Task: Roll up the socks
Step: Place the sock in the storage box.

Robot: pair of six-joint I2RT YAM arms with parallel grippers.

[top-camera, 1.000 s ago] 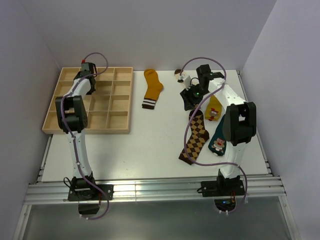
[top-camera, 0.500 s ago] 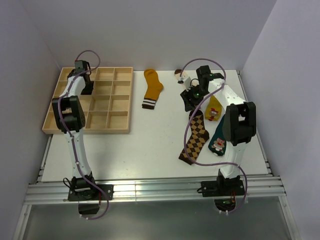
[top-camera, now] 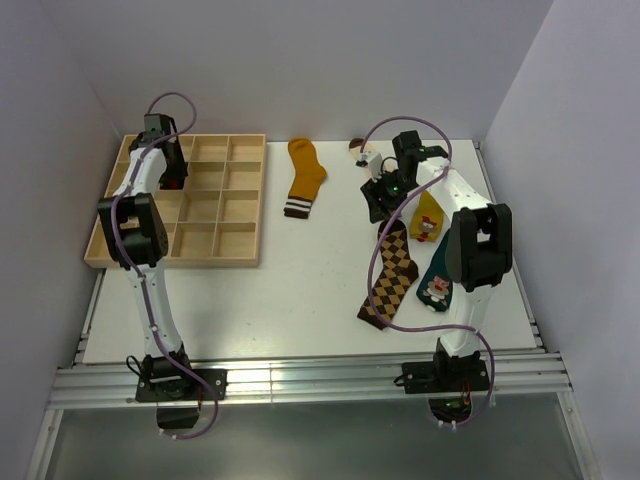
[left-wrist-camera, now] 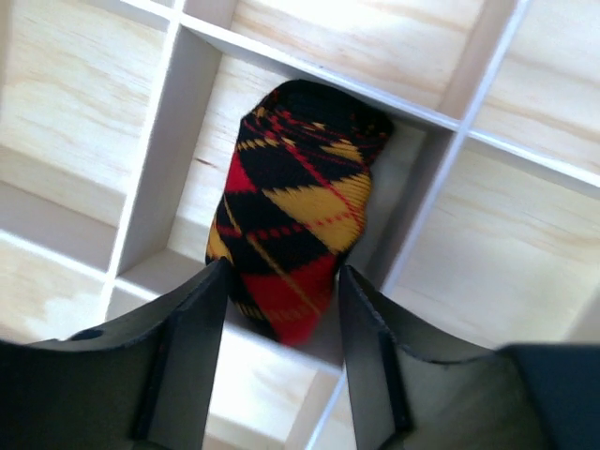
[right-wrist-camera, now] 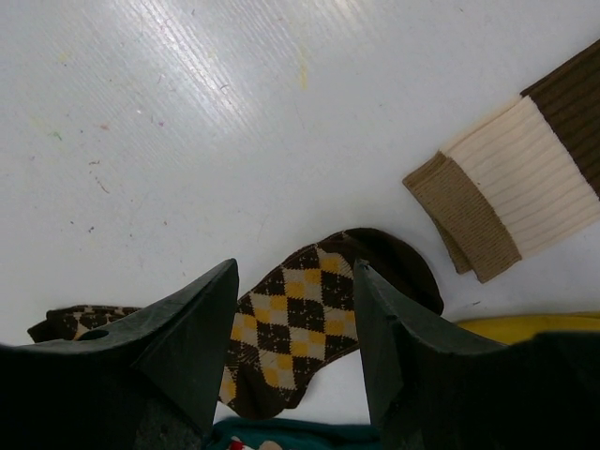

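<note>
A rolled red, black and yellow argyle sock (left-wrist-camera: pixel 295 211) lies in a compartment of the wooden tray (top-camera: pixel 225 245). My left gripper (left-wrist-camera: pixel 281 277) is open, with one jaw on each side of the roll's near end; it shows over the tray's back left in the top view (top-camera: pixel 170 170). My right gripper (right-wrist-camera: pixel 295 272) is open and empty above the toe of a flat brown/orange argyle sock (right-wrist-camera: pixel 314 323), which also shows in the top view (top-camera: pixel 392 275). A mustard sock (top-camera: pixel 305 175), a cream sock with brown bands (right-wrist-camera: pixel 511 192), a yellow sock (top-camera: pixel 429 215) and a teal sock (top-camera: pixel 437 275) lie flat.
The tray has several compartments divided by thin wooden walls (left-wrist-camera: pixel 150 159). The grey walls stand close at the left, back and right. The right arm's cable (top-camera: pixel 378 250) loops over the socks on the right.
My left wrist has risen a little over the tray's rear compartments. The right arm and the loose socks have not moved.
</note>
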